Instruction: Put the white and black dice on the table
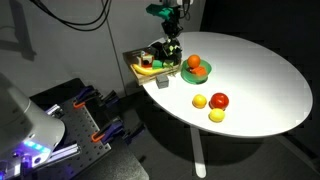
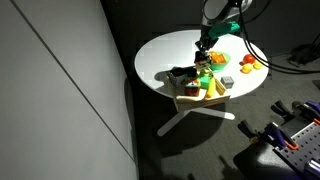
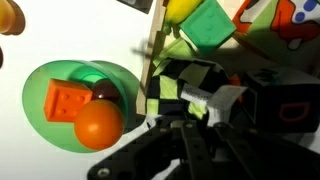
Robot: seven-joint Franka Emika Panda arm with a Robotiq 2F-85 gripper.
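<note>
In the wrist view the white and black dice (image 3: pixel 185 80), a checkered cube with pale green squares, is held in my gripper above the wooden tray (image 3: pixel 155 45). My gripper (image 3: pixel 186 114) has one fingertip against each side of a thin bit of the dice, so it looks shut on it. In both exterior views the gripper (image 1: pixel 170 48) (image 2: pixel 205 45) hangs over the tray (image 1: pixel 140 66) (image 2: pixel 200 102) at the edge of the round white table (image 1: pixel 260 80) (image 2: pixel 160 60). The dice itself shows just below the gripper there.
A green bowl (image 3: pixel 40 125) (image 1: pixel 203 74) beside the tray holds an orange (image 3: pixel 98 126) and an orange block (image 3: pixel 65 100). A green block (image 3: pixel 210 22) and a black block (image 3: pixel 290 110) lie in the tray. Loose fruits (image 1: pixel 216 104) sit mid-table.
</note>
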